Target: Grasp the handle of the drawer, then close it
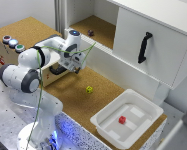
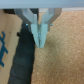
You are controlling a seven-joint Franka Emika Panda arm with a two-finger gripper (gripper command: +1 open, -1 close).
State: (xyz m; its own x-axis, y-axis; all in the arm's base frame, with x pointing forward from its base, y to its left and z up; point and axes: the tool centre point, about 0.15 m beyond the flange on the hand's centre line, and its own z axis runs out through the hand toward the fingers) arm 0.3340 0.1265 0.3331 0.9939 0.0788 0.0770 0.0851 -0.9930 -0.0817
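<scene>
Tool (image 2: 39, 39) nearest wrist camera, fingers pressed together, gripping nothing. Black handle (image 2: 24, 60) lower left of frame, beside fingertips, ungrasped. Risk: closed fingers glance off bar; drawer (image 1: 54, 70) stays open.

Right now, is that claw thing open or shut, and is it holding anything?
Gripper: fingers pressed together, shut and empty, beside the black handle, not around it.

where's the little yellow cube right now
In the exterior view the yellow cube lies alone on the cork surface near the middle, between the gripper above it and the white bin toward the exterior view's right.
</scene>
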